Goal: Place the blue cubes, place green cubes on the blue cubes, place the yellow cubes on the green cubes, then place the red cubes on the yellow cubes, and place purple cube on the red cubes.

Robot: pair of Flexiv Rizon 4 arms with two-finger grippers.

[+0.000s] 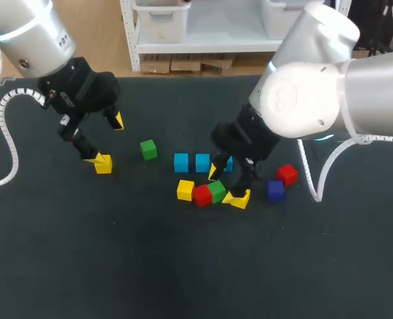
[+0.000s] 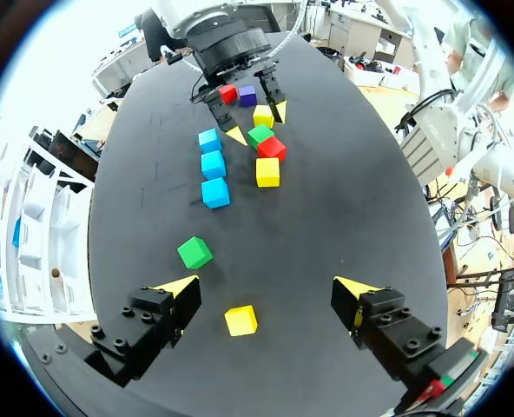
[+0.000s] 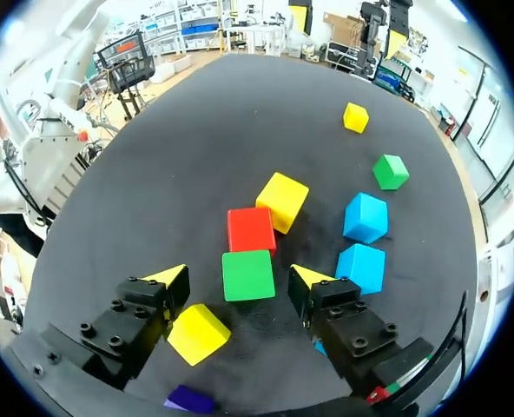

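Observation:
My right gripper (image 1: pixel 222 185) (image 3: pixel 240 280) stands open astride a green cube (image 3: pixel 247 274) (image 1: pixel 216 191), with a gap on each side. To the left of that cube lie a red cube (image 3: pixel 251 229) and a yellow cube (image 3: pixel 282 201). Another yellow cube (image 3: pixel 198 334) lies by one finger. Three light blue cubes (image 1: pixel 181 162) (image 1: pixel 202 162) (image 2: pixel 208 139) form a row, the third partly hidden in the head view. My left gripper (image 1: pixel 109 141) (image 2: pixel 267 287) is open over a lone yellow cube (image 2: pixel 240 320) (image 1: pixel 103 165). A second green cube (image 1: pixel 149 149) lies apart.
A purple cube (image 1: pixel 275 190) and a second red cube (image 1: pixel 287 174) lie to the right of the cluster. The black table (image 1: pixel 150 266) has free room along its whole front half.

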